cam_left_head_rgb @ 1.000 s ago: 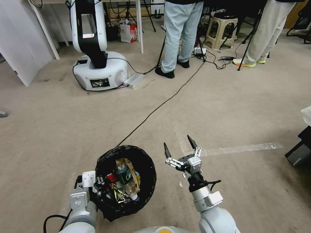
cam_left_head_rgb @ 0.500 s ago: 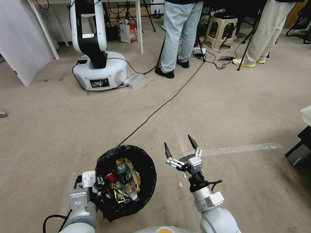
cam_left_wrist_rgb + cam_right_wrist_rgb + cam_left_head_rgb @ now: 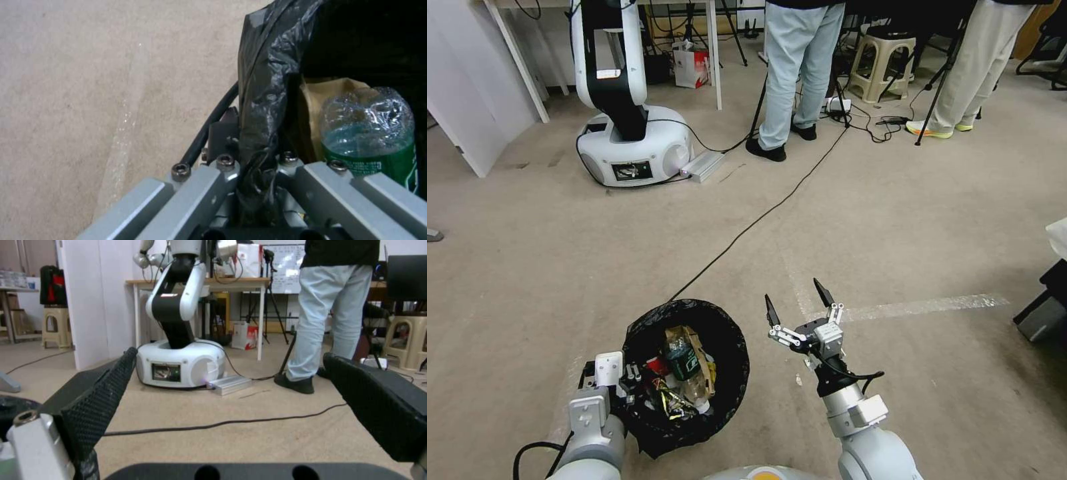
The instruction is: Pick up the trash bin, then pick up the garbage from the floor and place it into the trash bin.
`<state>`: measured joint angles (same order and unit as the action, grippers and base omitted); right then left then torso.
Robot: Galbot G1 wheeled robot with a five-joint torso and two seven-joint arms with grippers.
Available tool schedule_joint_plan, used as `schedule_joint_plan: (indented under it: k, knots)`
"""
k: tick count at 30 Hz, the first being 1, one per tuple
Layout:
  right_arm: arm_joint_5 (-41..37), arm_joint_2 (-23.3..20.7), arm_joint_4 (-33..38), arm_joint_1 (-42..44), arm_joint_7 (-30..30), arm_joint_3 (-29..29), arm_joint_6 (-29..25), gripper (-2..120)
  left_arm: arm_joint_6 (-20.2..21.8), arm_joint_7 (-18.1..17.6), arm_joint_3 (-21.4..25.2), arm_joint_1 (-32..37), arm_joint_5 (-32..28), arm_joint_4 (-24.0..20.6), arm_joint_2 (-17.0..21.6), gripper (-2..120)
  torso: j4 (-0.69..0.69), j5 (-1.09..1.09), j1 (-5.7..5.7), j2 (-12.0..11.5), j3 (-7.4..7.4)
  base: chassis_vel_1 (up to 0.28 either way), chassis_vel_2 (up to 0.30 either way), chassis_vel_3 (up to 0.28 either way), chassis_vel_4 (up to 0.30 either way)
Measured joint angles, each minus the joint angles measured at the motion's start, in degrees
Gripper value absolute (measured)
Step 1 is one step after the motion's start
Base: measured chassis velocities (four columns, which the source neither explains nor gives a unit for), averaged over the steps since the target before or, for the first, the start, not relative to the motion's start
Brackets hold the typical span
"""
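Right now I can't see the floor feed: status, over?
Left gripper shut on trash bin rim. Right gripper open, empty, beside the bin. Garbage inside the bin. Black cable on floor ahead.

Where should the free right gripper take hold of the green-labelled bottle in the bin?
Probably from straight above, at the green-labelled bottle around its labelled middle: it stands among litter inside the trash bin, so the sides are walled off. The right gripper is open beside the bin; the left gripper clamps the rim.
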<state>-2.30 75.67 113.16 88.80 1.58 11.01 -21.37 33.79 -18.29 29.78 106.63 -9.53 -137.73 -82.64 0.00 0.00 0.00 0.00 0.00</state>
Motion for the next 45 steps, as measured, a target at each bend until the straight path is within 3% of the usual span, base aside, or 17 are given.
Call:
schedule_joint_plan:
  k: [19, 33, 45]
  knots:
    - [-0.4, 0.1, -0.8, -1.1, -0.2, -0.1, 0.0, 100, 5.1, 0.9, 0.7, -0.5, -9.0, -5.3, 0.9, 0, 0.01, 0.00, 0.00, 0.0, 0.00, 0.000, 0.000, 0.000, 0.000]
    - [-0.3, 0.5, -1.2, -0.7, -0.4, 0.1, -0.1, 100, 4.4, 2.6, 1.0, -0.6, -7.7, -5.6, 1.2, 0, 0.01, 0.00, 0.00, 0.0, 0.00, 0.000, 0.000, 0.000, 0.000]
    - [0.3, 0.8, -1.4, -0.2, -0.4, 0.5, -0.5, 100, 8.3, -0.3, 0.7, -1.1, -12.4, -5.6, 1.1, 0, 0.01, 0.00, 0.00, 0.0, 0.00, 0.000, 0.000, 0.000, 0.000]
